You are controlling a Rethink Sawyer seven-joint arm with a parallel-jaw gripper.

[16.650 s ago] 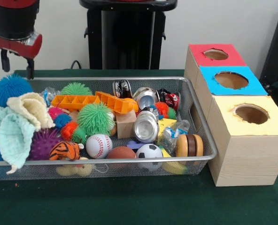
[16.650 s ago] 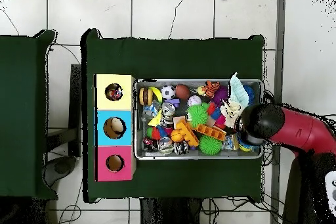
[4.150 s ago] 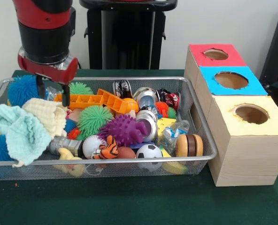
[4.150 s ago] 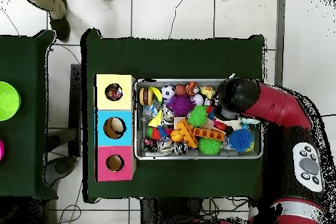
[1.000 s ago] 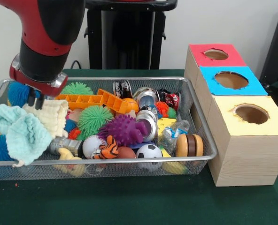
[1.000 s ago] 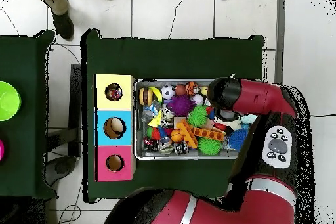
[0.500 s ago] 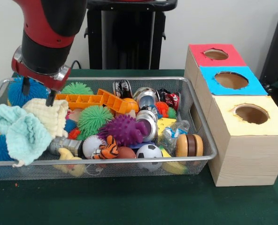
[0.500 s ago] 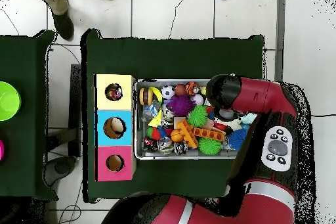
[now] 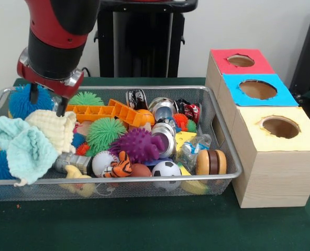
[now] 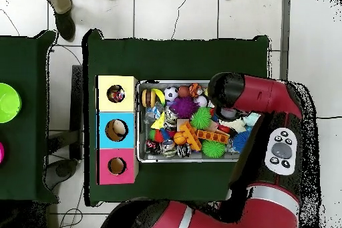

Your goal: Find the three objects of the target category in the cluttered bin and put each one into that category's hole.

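Hand (image 9: 46, 103) hangs spread and empty over the cream cloth (image 9: 53, 129) at the wire bin's (image 9: 225, 154) end; target category unclear. I'd pick 1 exposed piece, say the purple spiky ball (image 9: 138, 144), and descend straight, clear of cloth

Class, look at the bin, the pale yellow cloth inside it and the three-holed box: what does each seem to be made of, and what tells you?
Bin: metal wire mesh with a shiny rim, see-through. Pale yellow cloth: soft woven fabric, crumpled in folds. Box: probably light wood, grain showing on its side, with matt coloured tops, perhaps paper.
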